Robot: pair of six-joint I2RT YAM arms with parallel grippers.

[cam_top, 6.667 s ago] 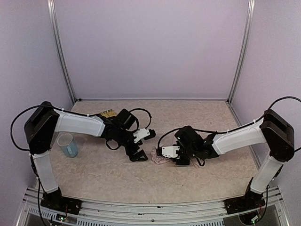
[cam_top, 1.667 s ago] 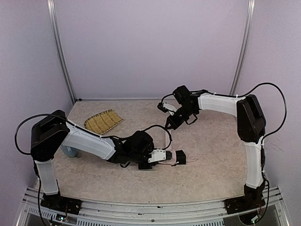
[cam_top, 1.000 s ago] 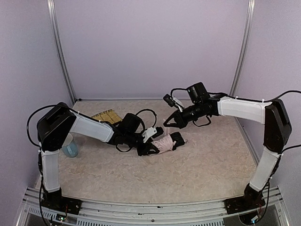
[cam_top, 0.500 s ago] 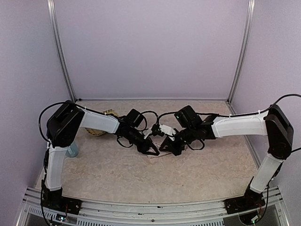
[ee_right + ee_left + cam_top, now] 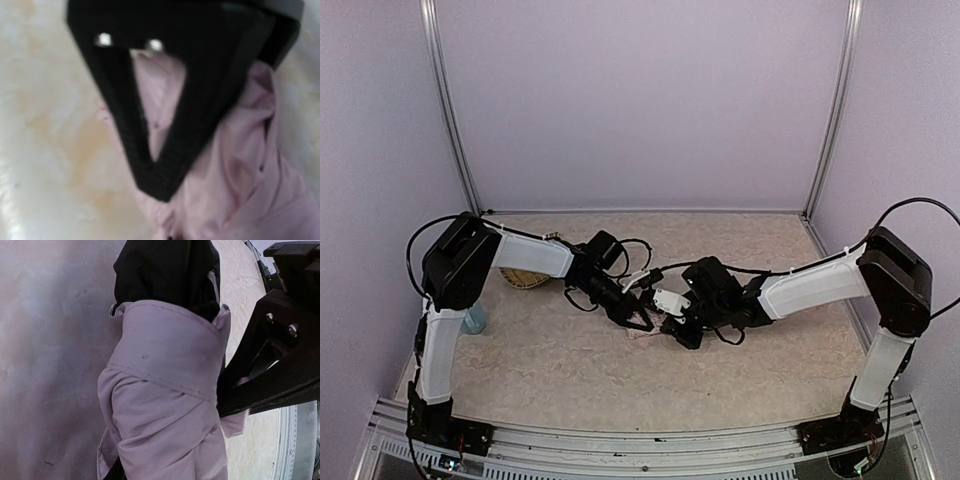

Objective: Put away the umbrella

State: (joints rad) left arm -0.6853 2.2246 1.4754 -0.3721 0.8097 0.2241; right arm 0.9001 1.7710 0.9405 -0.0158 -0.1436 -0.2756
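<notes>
Holding: we are gripping the umbrella [image 5: 165,405] with the left gripper [image 5: 639,319]. One black finger [image 5: 270,355] is pressing on its pink side. The other finger is hiding from us.
Right gripper: the right gripper [image 5: 677,330] is squeezing all the way closed, with its tip touching the pink cloth. We cannot tell if it is pinching any cloth.
Where the umbrella is: it is lying folded up in the middle of the table [image 5: 750,370], between the two grippers. Its black lining [image 5: 165,270] is poking out of one end.
What could go wrong: we are thinking the cloth could slip out, because the bundle is soft and baggy. Tugging on loose cloth could be opening the folds again. The two grippers are crowding close together, so they could be bumping each other.
Things around: a woven tray [image 5: 525,279] is sitting at the back left. A blue cup [image 5: 475,322] is peeking out by the left edge. Both are well apart from the umbrella.
In the way: the left arm [image 5: 535,257] is reaching across the tray and covering part of it.
</notes>
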